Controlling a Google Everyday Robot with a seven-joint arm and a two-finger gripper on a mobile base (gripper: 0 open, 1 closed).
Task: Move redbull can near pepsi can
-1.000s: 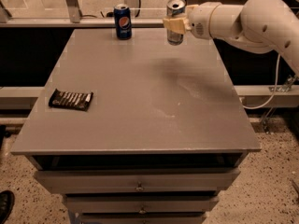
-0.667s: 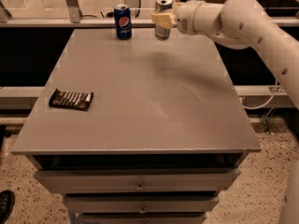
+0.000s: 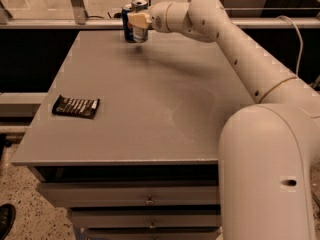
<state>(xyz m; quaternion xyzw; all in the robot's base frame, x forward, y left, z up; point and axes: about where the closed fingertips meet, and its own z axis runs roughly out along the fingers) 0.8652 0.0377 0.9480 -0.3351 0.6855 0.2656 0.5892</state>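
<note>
My gripper is at the far edge of the table, shut on the redbull can, a slim silver can with a silver top that it holds upright just above the surface. The pepsi can, dark blue with a silver top, stands right behind and to the left of the redbull can, mostly hidden by it. The two cans look close together or touching; I cannot tell which. My arm reaches in from the right across the table.
A dark chocolate bar wrapper lies flat near the left edge of the table. Drawers sit under the tabletop. A rail with metal posts runs behind the far edge. A shoe shows at the lower left.
My gripper has carried the redbull can leftward along the far edge, from right of the middle to right beside the pepsi can. The camera view has not shifted.
</note>
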